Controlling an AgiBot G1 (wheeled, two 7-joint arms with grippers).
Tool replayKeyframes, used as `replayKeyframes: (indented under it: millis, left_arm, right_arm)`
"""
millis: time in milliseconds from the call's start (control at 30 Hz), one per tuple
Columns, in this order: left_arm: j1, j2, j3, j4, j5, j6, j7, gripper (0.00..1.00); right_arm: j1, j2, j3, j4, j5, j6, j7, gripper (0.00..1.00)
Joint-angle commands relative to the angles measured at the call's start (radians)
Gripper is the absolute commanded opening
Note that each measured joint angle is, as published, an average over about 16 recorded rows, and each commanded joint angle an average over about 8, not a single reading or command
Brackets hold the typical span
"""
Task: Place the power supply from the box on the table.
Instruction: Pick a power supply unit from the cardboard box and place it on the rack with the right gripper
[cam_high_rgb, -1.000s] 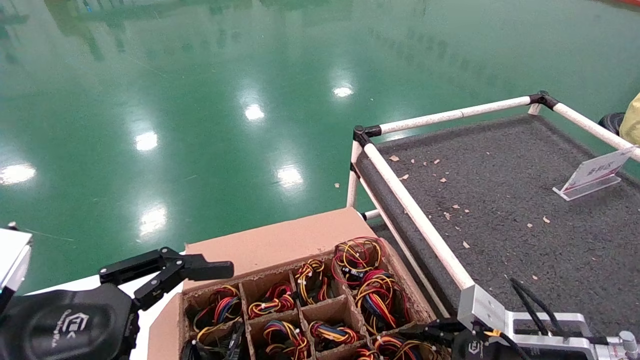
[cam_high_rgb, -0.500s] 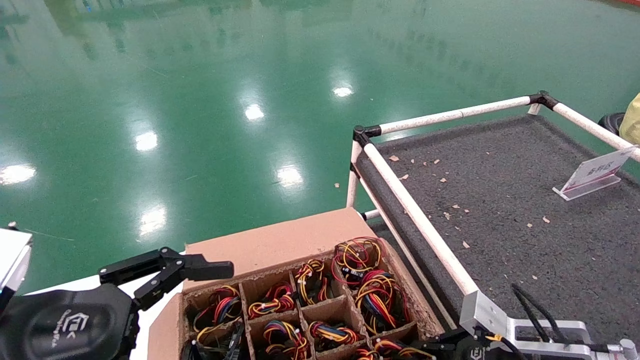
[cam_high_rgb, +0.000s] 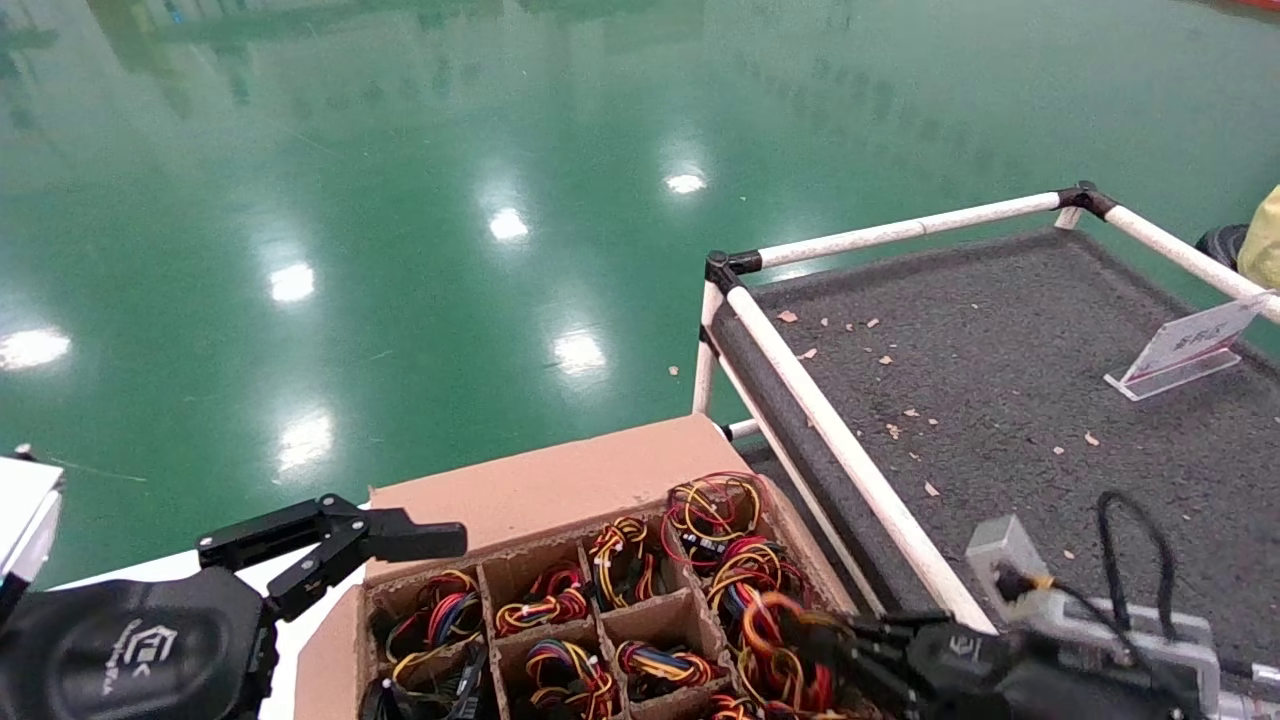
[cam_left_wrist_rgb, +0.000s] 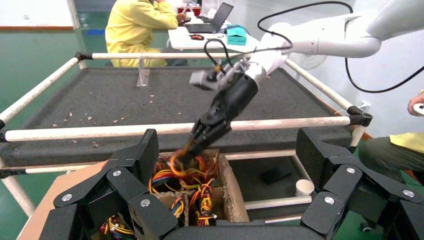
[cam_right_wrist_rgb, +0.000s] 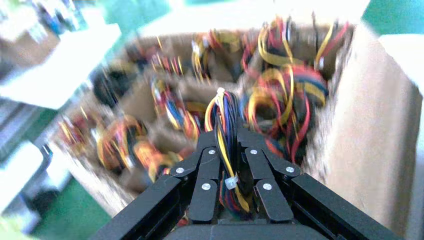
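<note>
The box (cam_high_rgb: 540, 490) is a brown carton with a cardboard grid, and coloured wire bundles fill its cells. My right gripper (cam_high_rgb: 835, 640) is over the cells nearest the table (cam_high_rgb: 1000, 400). It is shut on a power supply's wire bundle (cam_high_rgb: 775, 635). In the right wrist view that bundle (cam_right_wrist_rgb: 225, 115) of yellow, blue, black and red wires with a white tie runs between the shut fingers of the right gripper (cam_right_wrist_rgb: 227, 145). The supply's metal body is hidden. My left gripper (cam_high_rgb: 420, 565) hangs open at the box's far left corner, holding nothing.
A white pipe rail (cam_high_rgb: 830, 430) runs between box and table top. A clear sign stand (cam_high_rgb: 1185, 350) sits far right on the table, amid cardboard crumbs. Green floor (cam_high_rgb: 400, 250) lies beyond. A person in yellow (cam_left_wrist_rgb: 135, 30) sits past the table.
My right gripper has shifted left and up over the box's right-hand cells, and a loop of red and orange wires has risen with it. The left arm has not moved.
</note>
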Motion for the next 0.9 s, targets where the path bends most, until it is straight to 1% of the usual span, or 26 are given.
replayKeyframes:
  millis: [33, 267, 400, 500, 600, 700, 800, 900]
  left_arm:
    - [0.000, 0.000, 0.000, 0.000, 0.000, 0.000, 0.000, 1.00]
    - [0.000, 0.000, 0.000, 0.000, 0.000, 0.000, 0.000, 1.00]
    - [0.000, 0.000, 0.000, 0.000, 0.000, 0.000, 0.000, 1.00]
    - [0.000, 0.000, 0.000, 0.000, 0.000, 0.000, 0.000, 1.00]
    - [0.000, 0.000, 0.000, 0.000, 0.000, 0.000, 0.000, 1.00]
    - [0.000, 0.000, 0.000, 0.000, 0.000, 0.000, 0.000, 1.00]
    - [0.000, 0.000, 0.000, 0.000, 0.000, 0.000, 0.000, 1.00]
    - [0.000, 0.000, 0.000, 0.000, 0.000, 0.000, 0.000, 1.00]
  right_arm:
    - [-0.017, -0.004, 0.019, -0.005, 0.044, 0.003, 0.017, 0.00]
    - [-0.056, 0.015, 0.103, 0.061, 0.210, -0.007, 0.073, 0.00]
    - [-0.046, 0.039, 0.139, 0.119, 0.259, 0.013, 0.102, 0.00]
    - [-0.023, 0.056, 0.160, 0.157, 0.283, 0.033, 0.130, 0.00]
    - [0.018, 0.068, 0.173, 0.180, 0.295, 0.050, 0.156, 0.00]
    - [0.079, 0.069, 0.176, 0.180, 0.290, 0.064, 0.173, 0.00]
    - [0.160, 0.057, 0.165, 0.156, 0.264, 0.076, 0.179, 0.00]
    - [0.258, 0.033, 0.146, 0.106, 0.221, 0.083, 0.170, 0.00]
